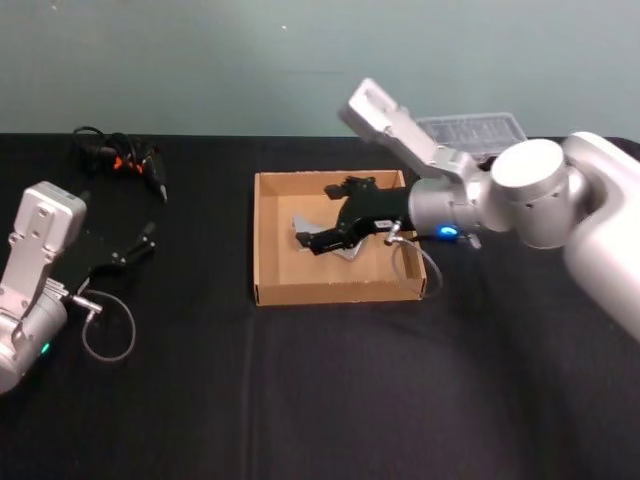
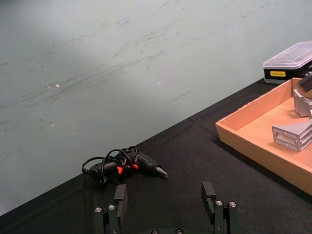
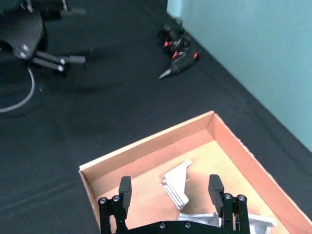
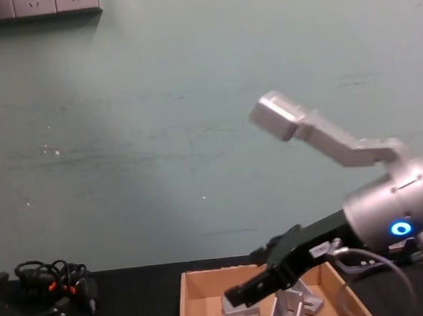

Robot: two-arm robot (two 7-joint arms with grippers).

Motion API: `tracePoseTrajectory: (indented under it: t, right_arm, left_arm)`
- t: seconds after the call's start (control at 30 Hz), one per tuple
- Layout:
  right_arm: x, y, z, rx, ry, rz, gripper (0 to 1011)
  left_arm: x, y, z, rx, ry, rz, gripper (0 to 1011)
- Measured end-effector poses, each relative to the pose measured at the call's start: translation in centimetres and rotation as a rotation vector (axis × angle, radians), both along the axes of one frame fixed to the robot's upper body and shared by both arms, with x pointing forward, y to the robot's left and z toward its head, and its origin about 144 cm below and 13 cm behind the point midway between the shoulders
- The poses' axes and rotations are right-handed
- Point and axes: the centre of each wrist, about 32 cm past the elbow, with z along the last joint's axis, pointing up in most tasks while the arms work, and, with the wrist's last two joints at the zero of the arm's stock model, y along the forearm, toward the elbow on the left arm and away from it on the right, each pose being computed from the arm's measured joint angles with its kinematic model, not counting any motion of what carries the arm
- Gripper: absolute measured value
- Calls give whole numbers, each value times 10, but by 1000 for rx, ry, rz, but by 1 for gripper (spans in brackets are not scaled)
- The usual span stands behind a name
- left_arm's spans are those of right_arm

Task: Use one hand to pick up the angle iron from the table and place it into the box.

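Note:
The tan cardboard box (image 1: 268,240) sits mid-table on the black table (image 1: 320,400). Three silver angle irons lie inside it, one (image 3: 178,187) directly below my right gripper and two more beside it; they also appear in the left wrist view (image 2: 295,134) and the chest view (image 4: 242,313). My right gripper (image 1: 322,215) hovers over the box interior, open, with nothing between its fingers (image 3: 125,187). My left gripper (image 2: 164,195) is parked open at the table's left side (image 1: 140,245).
A black cable bundle with orange marks (image 1: 120,155) lies at the back left. A clear-lidded plastic case (image 1: 475,132) stands behind the box at the right. A grey cable loop (image 1: 105,335) rests near the left arm.

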Motion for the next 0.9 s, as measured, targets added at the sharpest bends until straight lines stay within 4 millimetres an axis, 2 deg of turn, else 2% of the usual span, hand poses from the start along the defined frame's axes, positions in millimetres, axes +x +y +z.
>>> tracePoseTrajectory:
  t: [0.17,0.33,0.37,0.57,0.67,0.9]
  right_arm:
    - [-23,-24,-1,88,-36,-40,1004]
    - [-50,-39,-7,152,-110,-92,1004]
    - [-61,-44,-11,171,-152,-119,1004]
    - [-98,-55,-35,224,-266,-249,1004]
    - [-110,-59,-49,240,-304,-299,1004]
    - [-119,-65,-68,254,-314,-342,1004]
  left_arm:
    - [0,0,0,0,0,0,1000]
    - [0,0,0,0,0,0,1000]
    - [0,0,0,0,0,0,1000]
    - [0,0,0,0,0,0,1000]
    - [0,0,0,0,0,0,1000]
    - [0,0,0,0,0,0,1000]
